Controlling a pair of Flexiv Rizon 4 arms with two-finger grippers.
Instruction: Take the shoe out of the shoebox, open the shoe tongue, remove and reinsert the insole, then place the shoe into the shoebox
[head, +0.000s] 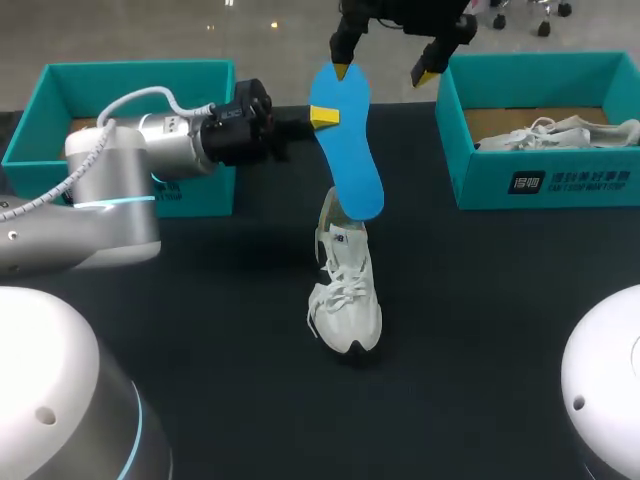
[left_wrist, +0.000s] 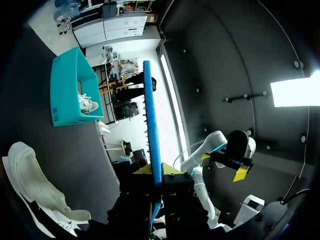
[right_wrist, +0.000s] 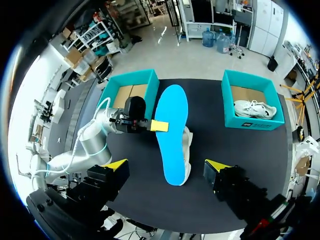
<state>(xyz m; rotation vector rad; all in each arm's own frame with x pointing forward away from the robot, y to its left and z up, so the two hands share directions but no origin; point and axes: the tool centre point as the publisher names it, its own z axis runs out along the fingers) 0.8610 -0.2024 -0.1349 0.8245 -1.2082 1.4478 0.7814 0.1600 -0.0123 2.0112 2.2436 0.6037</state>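
Observation:
My left gripper (head: 322, 118) is shut on the blue insole (head: 348, 150), which it holds in the air, tilted, above the white shoe (head: 345, 290). The shoe stands on the black table, its heel end hidden under the insole. In the left wrist view the insole (left_wrist: 151, 120) shows edge-on between the yellow tips of the left gripper (left_wrist: 152, 170), with the shoe (left_wrist: 35, 185) beside and below. My right gripper (head: 385, 70) hangs open high above the insole, touching nothing. From its own view the right gripper (right_wrist: 165, 165) looks down on the insole (right_wrist: 171, 132).
A teal shoebox (head: 540, 180) at the back right holds a second white shoe (head: 560, 133). Another teal shoebox (head: 130, 72) stands at the back left, behind my left arm. Bare black table (head: 480, 300) lies on both sides of the shoe.

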